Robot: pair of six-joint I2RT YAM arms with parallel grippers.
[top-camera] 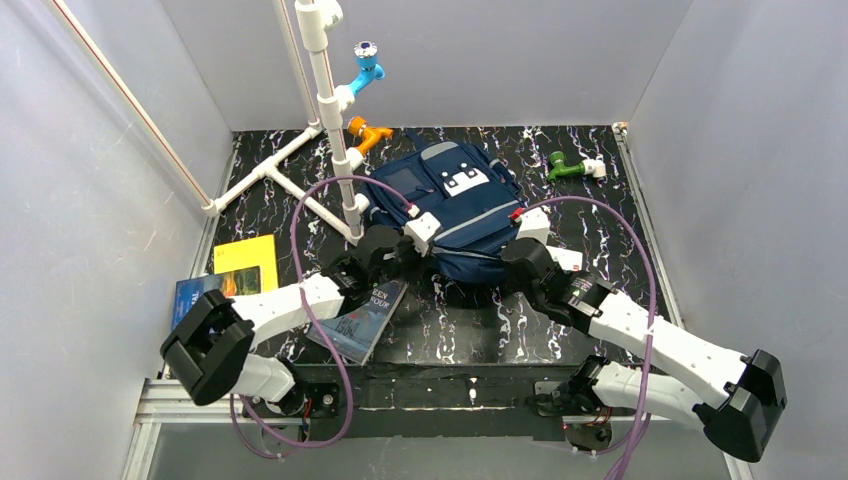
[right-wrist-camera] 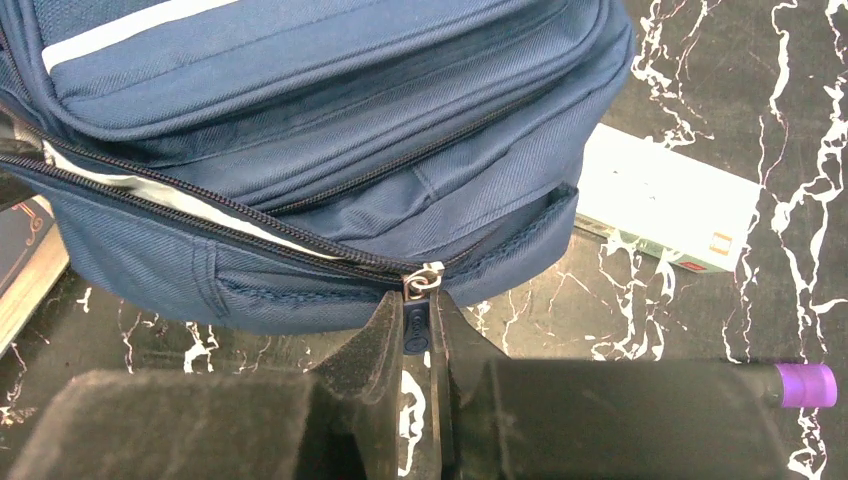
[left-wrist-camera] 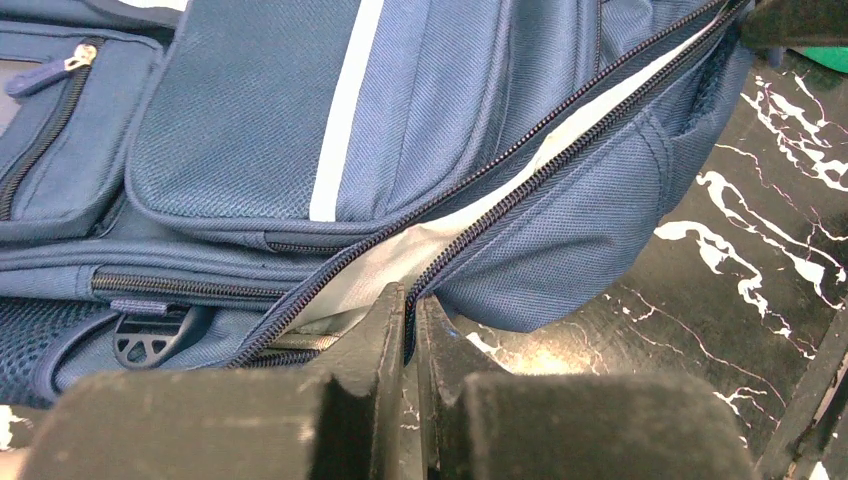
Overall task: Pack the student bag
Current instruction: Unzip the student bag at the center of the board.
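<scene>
Zipper pull point(right-wrist-camera: 414, 322), pinched in right gripper point(right-wrist-camera: 412, 305)

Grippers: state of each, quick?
Left gripper: closed, pinching the student bag at its open zip edge.
Right gripper: closed on the zipper pull.

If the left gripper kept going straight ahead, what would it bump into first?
The student bag. The left gripper has its fingers shut right on the bag's unzipped edge, so pushing on would probably press into the light grey lining inside the gap.
</scene>
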